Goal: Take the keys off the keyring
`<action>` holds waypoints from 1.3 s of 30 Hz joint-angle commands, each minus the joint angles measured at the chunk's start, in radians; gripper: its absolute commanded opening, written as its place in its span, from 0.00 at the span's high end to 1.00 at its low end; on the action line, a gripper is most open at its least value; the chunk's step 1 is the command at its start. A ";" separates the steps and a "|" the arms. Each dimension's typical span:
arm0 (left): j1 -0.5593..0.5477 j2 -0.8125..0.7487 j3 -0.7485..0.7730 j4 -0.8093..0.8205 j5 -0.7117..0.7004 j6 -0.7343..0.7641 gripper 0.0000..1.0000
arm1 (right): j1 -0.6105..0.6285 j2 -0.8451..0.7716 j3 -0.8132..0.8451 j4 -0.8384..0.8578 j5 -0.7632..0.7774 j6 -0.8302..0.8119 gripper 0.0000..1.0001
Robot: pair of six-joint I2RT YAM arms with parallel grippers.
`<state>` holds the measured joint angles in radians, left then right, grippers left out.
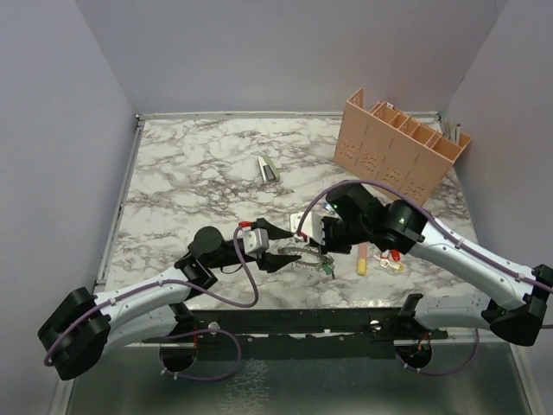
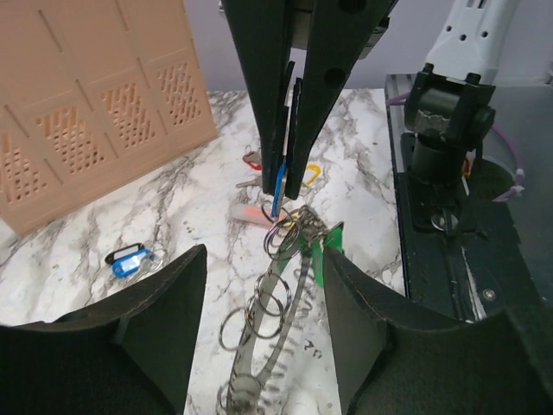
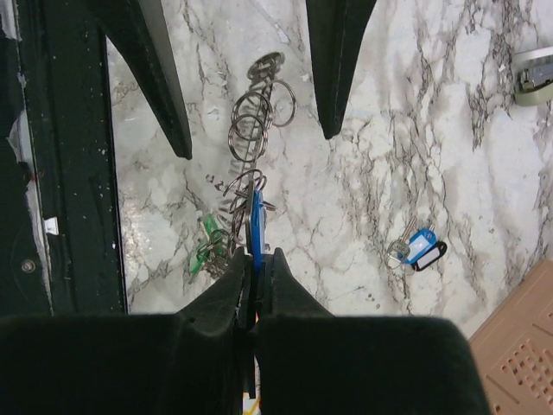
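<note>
Right claw (image 3: 257, 264) pinches blue key (image 3: 256, 220); tag label (image 2: 127, 254) illegible.

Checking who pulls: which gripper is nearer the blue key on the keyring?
Right. The right gripper pinches the blue key; the left gripper stands open around the other end of the keyring.

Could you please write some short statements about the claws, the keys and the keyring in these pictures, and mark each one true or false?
1. The right claw is shut on a blue key. True.
2. The left claw is clamped on the keyring. False: its fingers stand open on either side of the keyring.
3. A green key lies at the end of the keyring nearer the right claw. True.
4. The peach slotted rack stands at the near left corner of the marble table. False: it stands at the far right.
5. A blue-tagged key lies apart from the keyring. True.
</note>
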<state>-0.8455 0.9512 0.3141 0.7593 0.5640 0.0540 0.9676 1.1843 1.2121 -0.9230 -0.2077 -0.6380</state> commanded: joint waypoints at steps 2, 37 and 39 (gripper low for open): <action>0.004 0.057 0.042 -0.013 0.119 0.012 0.43 | 0.006 -0.003 -0.009 0.031 -0.081 -0.051 0.99; 0.003 0.081 0.020 -0.044 -0.086 -0.044 1.00 | 0.006 -0.087 -0.114 0.014 -0.022 -0.013 0.99; 0.004 0.071 0.012 -0.044 -0.123 -0.050 1.00 | 0.008 -0.094 -0.134 0.015 -0.018 0.002 1.00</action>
<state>-0.8467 1.0531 0.3542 0.7094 0.5968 0.0250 0.9680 1.1194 1.1091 -0.9127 -0.2489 -0.6701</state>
